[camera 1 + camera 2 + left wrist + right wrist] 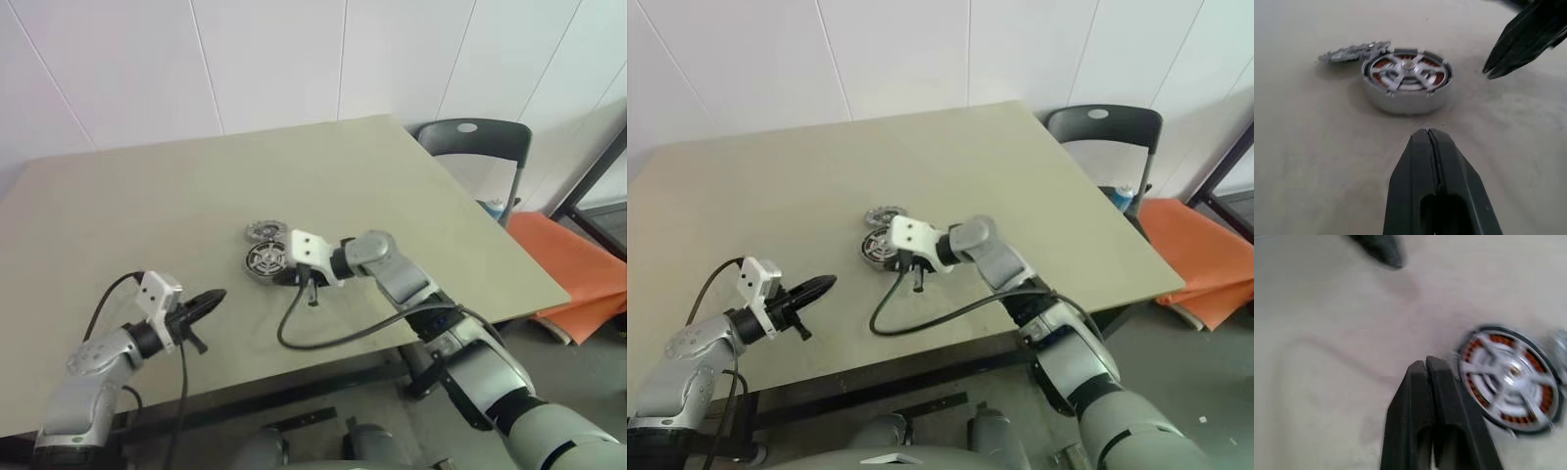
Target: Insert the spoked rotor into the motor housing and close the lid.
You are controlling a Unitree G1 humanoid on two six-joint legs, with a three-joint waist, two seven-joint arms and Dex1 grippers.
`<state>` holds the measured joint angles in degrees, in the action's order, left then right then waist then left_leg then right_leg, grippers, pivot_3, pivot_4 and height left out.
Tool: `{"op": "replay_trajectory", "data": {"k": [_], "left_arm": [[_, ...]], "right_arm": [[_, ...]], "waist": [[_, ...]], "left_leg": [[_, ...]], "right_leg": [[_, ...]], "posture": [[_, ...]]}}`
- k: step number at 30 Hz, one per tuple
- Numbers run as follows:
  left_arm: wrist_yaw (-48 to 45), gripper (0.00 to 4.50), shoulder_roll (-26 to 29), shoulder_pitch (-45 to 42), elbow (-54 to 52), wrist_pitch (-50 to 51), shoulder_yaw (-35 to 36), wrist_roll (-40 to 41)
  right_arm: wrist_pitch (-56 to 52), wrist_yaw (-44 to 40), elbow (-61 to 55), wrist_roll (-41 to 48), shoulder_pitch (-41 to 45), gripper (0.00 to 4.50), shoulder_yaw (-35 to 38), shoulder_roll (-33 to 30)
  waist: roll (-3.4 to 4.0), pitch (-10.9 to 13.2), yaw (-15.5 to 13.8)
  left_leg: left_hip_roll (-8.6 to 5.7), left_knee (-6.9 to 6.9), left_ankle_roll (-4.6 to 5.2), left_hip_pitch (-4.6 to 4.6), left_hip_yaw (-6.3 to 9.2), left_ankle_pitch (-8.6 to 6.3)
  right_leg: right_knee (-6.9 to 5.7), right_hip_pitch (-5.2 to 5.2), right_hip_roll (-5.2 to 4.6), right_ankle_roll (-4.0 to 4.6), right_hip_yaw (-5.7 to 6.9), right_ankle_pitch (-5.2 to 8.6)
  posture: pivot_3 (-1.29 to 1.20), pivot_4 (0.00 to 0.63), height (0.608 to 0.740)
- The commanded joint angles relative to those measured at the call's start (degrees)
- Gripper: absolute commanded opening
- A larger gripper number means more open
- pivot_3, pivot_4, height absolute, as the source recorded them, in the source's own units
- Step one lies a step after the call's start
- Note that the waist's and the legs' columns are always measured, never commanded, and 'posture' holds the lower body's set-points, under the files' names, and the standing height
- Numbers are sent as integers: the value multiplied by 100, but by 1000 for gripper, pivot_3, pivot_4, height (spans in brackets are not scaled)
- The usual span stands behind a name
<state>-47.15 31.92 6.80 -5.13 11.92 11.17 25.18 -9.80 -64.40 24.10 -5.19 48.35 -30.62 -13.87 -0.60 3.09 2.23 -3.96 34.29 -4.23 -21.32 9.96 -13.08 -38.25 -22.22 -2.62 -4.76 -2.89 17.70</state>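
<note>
**Four views on one tabletop**

The table is looked down on from head height by the two eye views, side by side and facing forward, so nearly the same scene is shared. From each wrist view the surface is seen low and close along that arm's fingers. The motor housing is caught by both wrist views, from opposite sides

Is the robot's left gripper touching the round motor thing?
Apart. The left wrist view shows bare table between the left gripper and the motor housing.
</note>
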Motion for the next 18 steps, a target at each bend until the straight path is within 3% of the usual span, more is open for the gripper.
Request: {"op": "replay_trajectory", "data": {"k": [1,10,18], "left_arm": [[81,0,-95,-78,31,-276,195,4],[189,0,-361,-379,109,-359,35,-85],[181,0,-432,-127,-9,-404,134,-38]], "right_arm": [[660,-93,209,-632,574,1212,-359,-131],[2174,677,2093,-1928,1629,4361,-987,219],[2661,1391,3606,-2276,2336,4361,-841,826]], "waist": [[-2,-1,-3],[-5,-3,35],[-4,-3,38]], "left_leg": [[-2,1,0,1,0,0],[-2,-6,-1,0,1,0],[-4,-11,-2,1,10,1]], "right_leg": [[2,-2,0,0,0,0],[0,-4,1,0,0,-2],[-8,-13,5,4,-7,-4]], "posture": [[0,0,740],[0,0,740],[0,0,740]]}}
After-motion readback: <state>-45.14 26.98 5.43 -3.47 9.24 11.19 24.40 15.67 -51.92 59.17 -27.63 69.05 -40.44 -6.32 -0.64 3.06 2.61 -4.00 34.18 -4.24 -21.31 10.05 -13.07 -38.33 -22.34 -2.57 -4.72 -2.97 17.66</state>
